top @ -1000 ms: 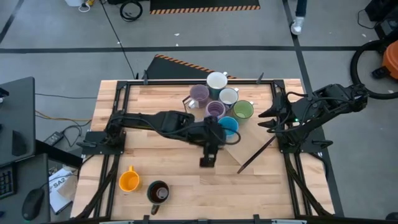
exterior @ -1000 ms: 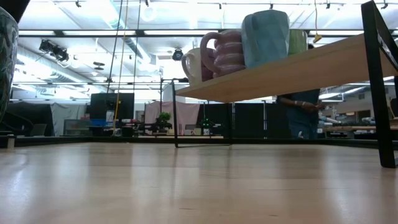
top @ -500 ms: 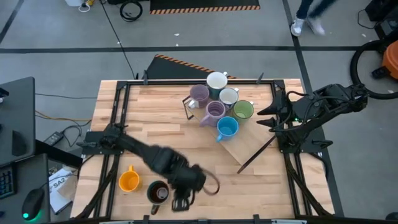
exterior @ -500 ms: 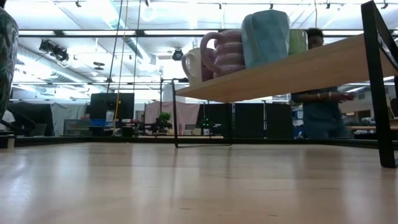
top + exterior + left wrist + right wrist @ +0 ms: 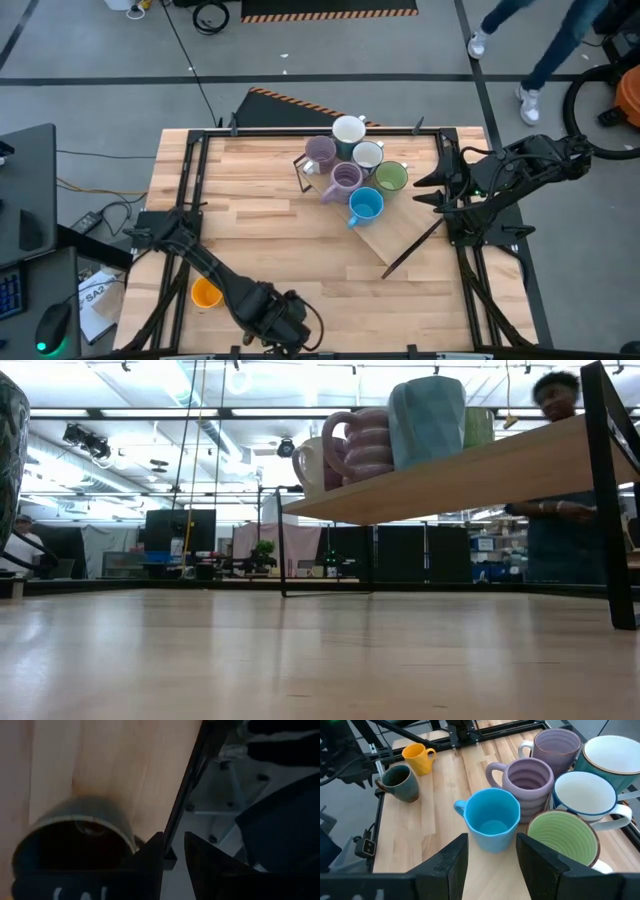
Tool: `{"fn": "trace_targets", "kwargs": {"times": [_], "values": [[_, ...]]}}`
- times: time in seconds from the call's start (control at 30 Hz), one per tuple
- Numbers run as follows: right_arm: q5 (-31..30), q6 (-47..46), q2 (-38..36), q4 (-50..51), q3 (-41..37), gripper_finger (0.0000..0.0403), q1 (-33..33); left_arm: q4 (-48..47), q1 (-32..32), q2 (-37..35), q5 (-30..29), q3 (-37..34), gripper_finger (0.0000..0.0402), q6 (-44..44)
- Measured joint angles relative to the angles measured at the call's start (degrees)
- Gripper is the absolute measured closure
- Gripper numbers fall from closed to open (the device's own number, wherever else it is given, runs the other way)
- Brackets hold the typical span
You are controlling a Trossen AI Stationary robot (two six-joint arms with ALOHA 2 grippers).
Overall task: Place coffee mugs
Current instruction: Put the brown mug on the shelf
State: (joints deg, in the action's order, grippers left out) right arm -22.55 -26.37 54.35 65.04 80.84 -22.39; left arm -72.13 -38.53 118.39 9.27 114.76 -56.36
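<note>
Six mugs stand on a raised wooden shelf [image 5: 400, 235]: two lavender [image 5: 320, 152] [image 5: 346, 177], two white [image 5: 349, 130] [image 5: 367, 155], a green one [image 5: 391, 177] and a blue one [image 5: 366, 204]. The orange mug [image 5: 207, 293] stands on the table near its near-left corner. My left gripper [image 5: 174, 852] is at the near edge, open by a narrow gap, with the dark mug [image 5: 75, 837] just beside one finger. In the high view the left wrist [image 5: 272, 318] hides that mug. My right gripper [image 5: 492, 855] waits open at the table's right, facing the blue mug [image 5: 492, 822].
The shelf stands on thin black legs [image 5: 281, 540] over the far-right part of the table. A black frame rail [image 5: 182, 795] runs along the near edge beside the dark mug. Bare wood [image 5: 260, 230] lies in the table's middle. A person [image 5: 555, 480] walks beyond the far right corner.
My left arm has swung from beside the blue mug at the table's middle toward the near edge, ending over the dark mug. The blue mug on the shelf has turned and shifted a little; the others there have stayed put. A person has walked along behind the far right corner.
</note>
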Motion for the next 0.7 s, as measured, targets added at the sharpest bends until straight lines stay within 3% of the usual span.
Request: {"fn": "trace_targets", "kwargs": {"times": [0.1,0.37,0.47,0.6,0.7], "values": [[0.2,0.0,0.0,0.0,0.0,0.0231,0.0,-1.6,-0.8,0.0,1.5,-0.9,0.0320,2.4],[1.2,0.0,0.0,0.0,0.0,0.0231,0.0,-11.0,-1.8,0.0,3.9,0.7,0.0320,21.9],[1.2,-0.5,0.0,0.0,0.0,0.0231,0.0,-14.7,-3.3,0.0,0.2,0.7,0.0319,30.4],[1.2,-1.9,0.0,0.1,0.0,0.0231,0.0,-17.5,-5.6,0.0,-9.4,0.6,0.0319,36.3],[1.2,-2.7,0.0,0.1,0.0,0.0231,0.0,-17.0,-7.1,-0.1,-10.5,-1.2,0.0308,36.9]]}}
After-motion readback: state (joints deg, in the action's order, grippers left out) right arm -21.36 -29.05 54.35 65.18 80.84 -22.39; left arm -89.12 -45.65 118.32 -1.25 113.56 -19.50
